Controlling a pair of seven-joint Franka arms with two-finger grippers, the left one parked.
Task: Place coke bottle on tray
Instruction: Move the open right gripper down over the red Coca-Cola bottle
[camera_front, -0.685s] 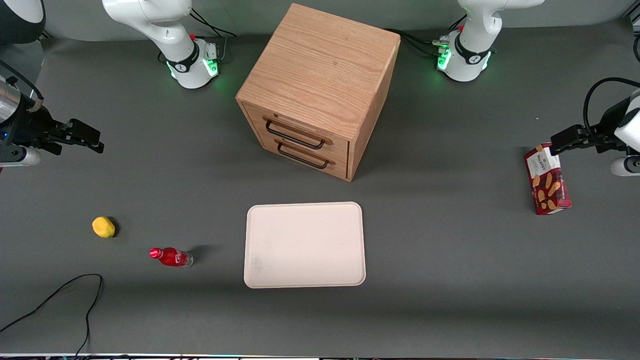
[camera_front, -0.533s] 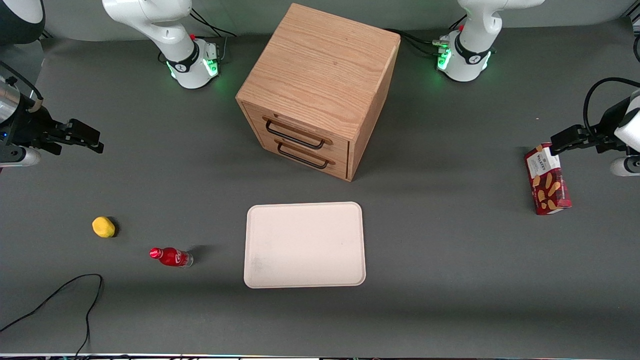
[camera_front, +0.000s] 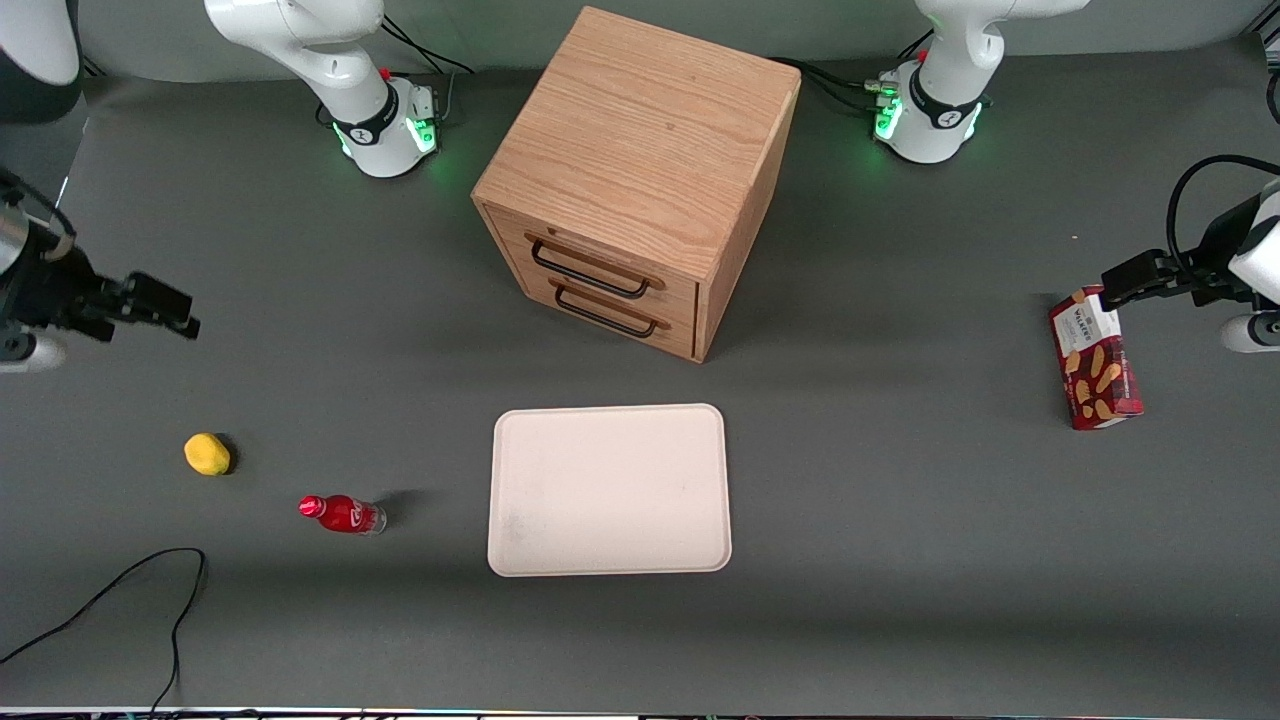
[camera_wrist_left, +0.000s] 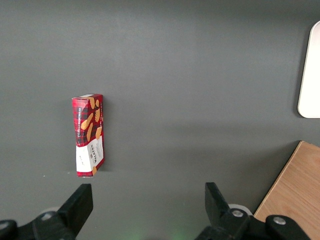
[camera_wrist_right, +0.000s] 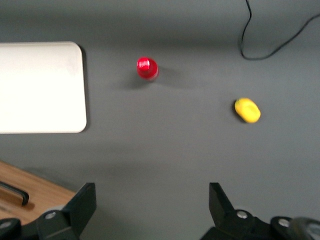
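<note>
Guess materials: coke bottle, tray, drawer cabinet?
Coke bottle: likely plastic, glossy red with clear base. Tray: matte cream, maybe plastic or pulp. Drawer cabinet: wood, visible grain; dark, likely metal handles. Gripper hovers open, farther from the camera than the bottle.

A robotics lab. Two white arm bases (camera_front: 385, 125) with green status lights are bolted to a grey-covered counter (camera_front: 900, 500). Loose cable (camera_front: 120, 600) trails across it.

The gripper (camera_front: 165, 305) is mounted at the working arm's end.
</note>
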